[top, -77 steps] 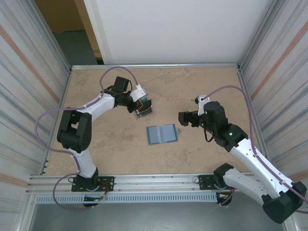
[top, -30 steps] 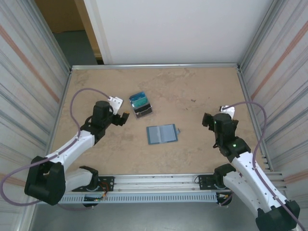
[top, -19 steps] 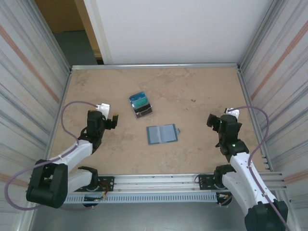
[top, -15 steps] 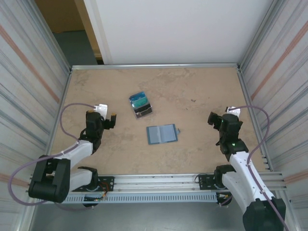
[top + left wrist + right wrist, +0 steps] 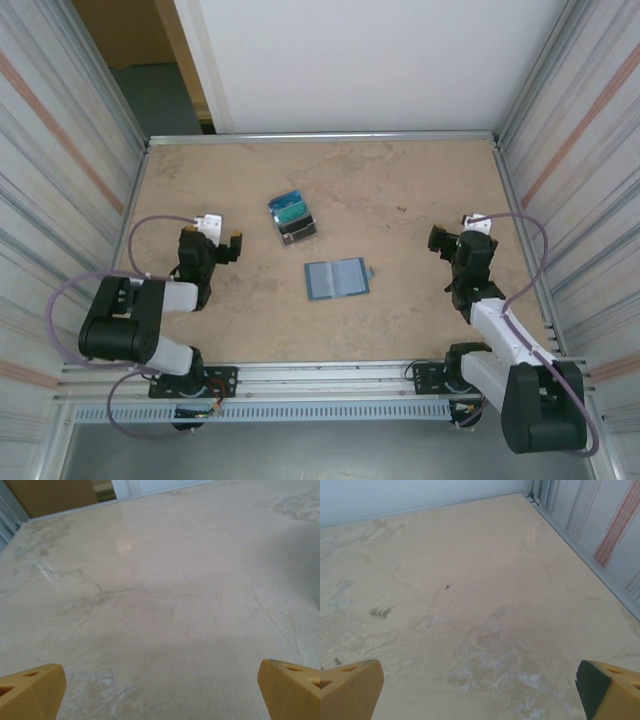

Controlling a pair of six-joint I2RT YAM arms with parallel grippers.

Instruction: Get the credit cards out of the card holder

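Finds the card holder (image 5: 337,279) spread open and flat near the middle of the table (image 5: 420,170), grey-blue pocket panels facing up, with a small pale bit (image 5: 372,271) at its right edge. Places the credit cards (image 5: 288,208), blue and teal-green, apart from it, farther back and a little to the left, stacked together at a small black piece (image 5: 299,229). Cannot tell from above whether those cards sit in the black piece or merely lie against it.

Puts the left gripper (image 5: 236,246) low over the left side of the table, near the cards but clear of them, touching nothing. Shows, in the left wrist view, its jaws spread wide and empty: yellow fingertips (image 5: 30,690) at the bottom corners and bare tabletop between.

Puts the right gripper (image 5: 437,240) low over the right side of the table, well apart from the card holder and from the cards. Shows much the same in the right wrist view: jaws wide, fingertips (image 5: 350,687) at the bottom corners, nothing held, only scuffed tabletop ahead and the striped side wall (image 5: 615,535) at the right.
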